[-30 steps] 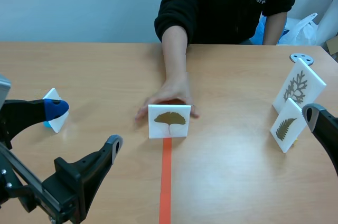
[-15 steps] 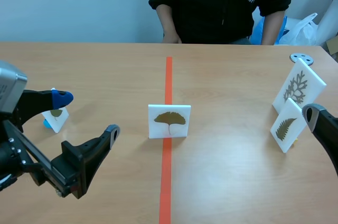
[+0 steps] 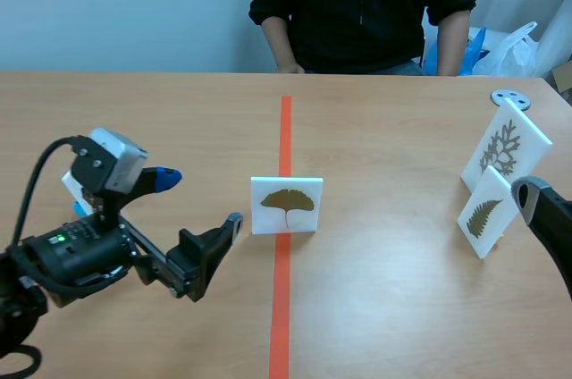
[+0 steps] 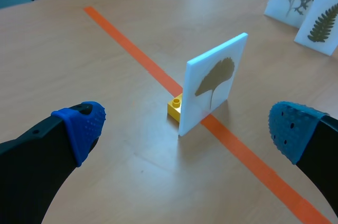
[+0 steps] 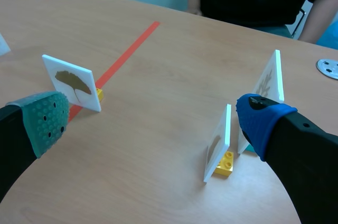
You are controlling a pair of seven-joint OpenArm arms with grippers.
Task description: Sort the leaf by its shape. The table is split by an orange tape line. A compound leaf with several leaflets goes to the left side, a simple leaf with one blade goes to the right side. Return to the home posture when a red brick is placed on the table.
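My left gripper [image 3: 198, 198] hangs released, fingers spread wide. The ginkgo card [image 4: 214, 89] is at its 12 o'clock, upright on a yellow brick [image 4: 175, 109] astride the tape line [image 3: 285, 129]. My right gripper [image 5: 153, 113] is likewise spread, holding nothing. Risk one: a pad landing first would likely tip the thin card. Risk two: two leaf cards [image 3: 483, 211] at its 3 o'clock crowd the right side, and a careless set-down could topple them.
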